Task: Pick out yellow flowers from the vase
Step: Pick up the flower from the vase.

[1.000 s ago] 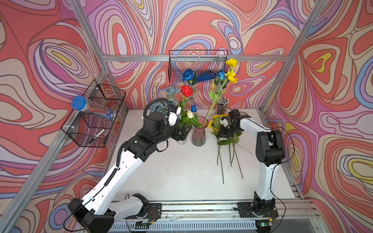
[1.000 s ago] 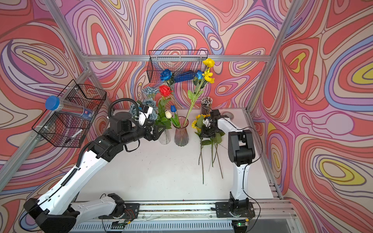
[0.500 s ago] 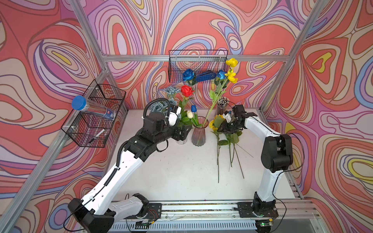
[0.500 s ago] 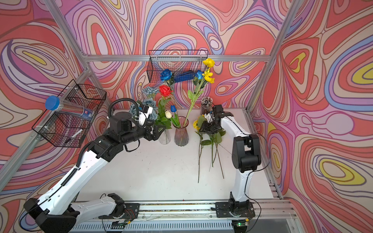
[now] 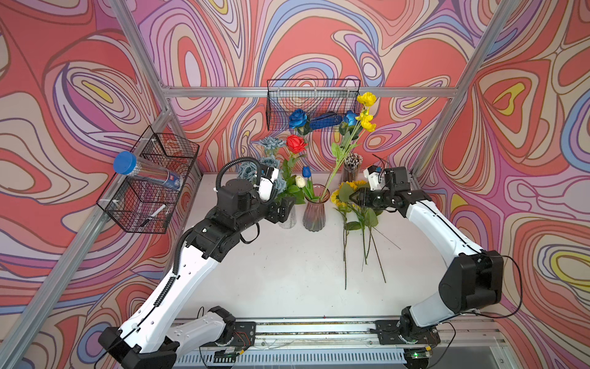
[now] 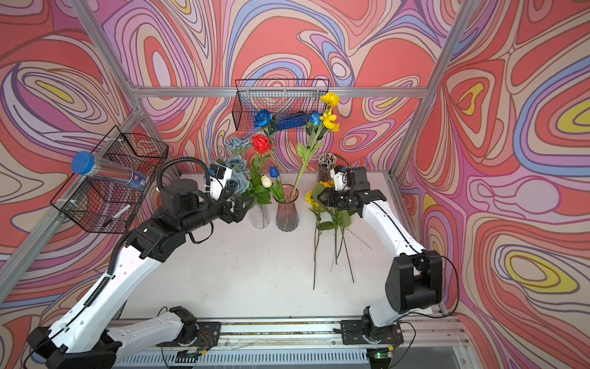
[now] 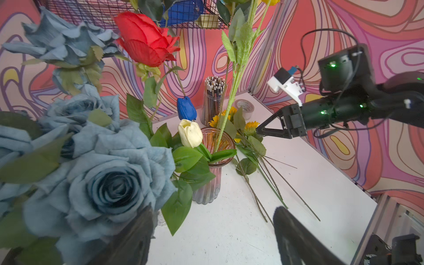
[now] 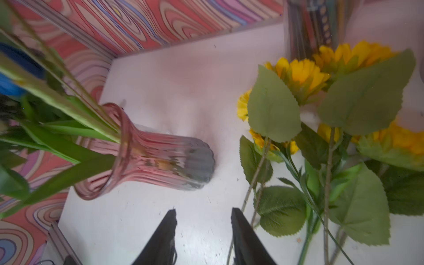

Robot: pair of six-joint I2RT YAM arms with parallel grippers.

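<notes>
Both pincers gape, holding nothing: the right pincer (image 8: pixel 203 210) well above the sunflowers (image 8: pixel 300 75) lying on the table (image 5: pixel 287 271), the left pincer (image 7: pixel 213 208) by the clear vase (image 5: pixel 287 220). One tall yellow sprig (image 5: pixel 366 118) stands in the pink vase (image 5: pixel 314 214). The tube (image 5: pixel 150 172) has a label, too small to read.

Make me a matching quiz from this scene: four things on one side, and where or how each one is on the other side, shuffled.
1. sunflowers
2. white tulip
3. blue-capped tube
4. right pincer

A. standing in the pink vase
B. open, holding nothing
C. lying on the table
D. in the side wire basket

Pairs: 1-C, 2-A, 3-D, 4-B
</notes>
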